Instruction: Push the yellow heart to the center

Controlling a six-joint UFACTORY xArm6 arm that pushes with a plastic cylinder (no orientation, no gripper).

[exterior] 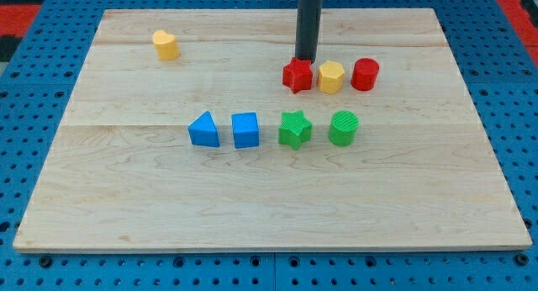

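Note:
The yellow heart (166,44) lies near the board's upper left. My tip (305,59) is far to its right, near the view's top centre, touching or just behind the red star (297,75). The rod rises straight up out of the view. To the right of the red star sit a yellow hexagon (331,76) and a red cylinder (365,74) in a row.
A row across the board's middle holds a blue triangle (204,129), a blue cube (245,129), a green star (295,129) and a green cylinder (343,128). The wooden board (126,198) lies on a blue pegboard surface (25,89).

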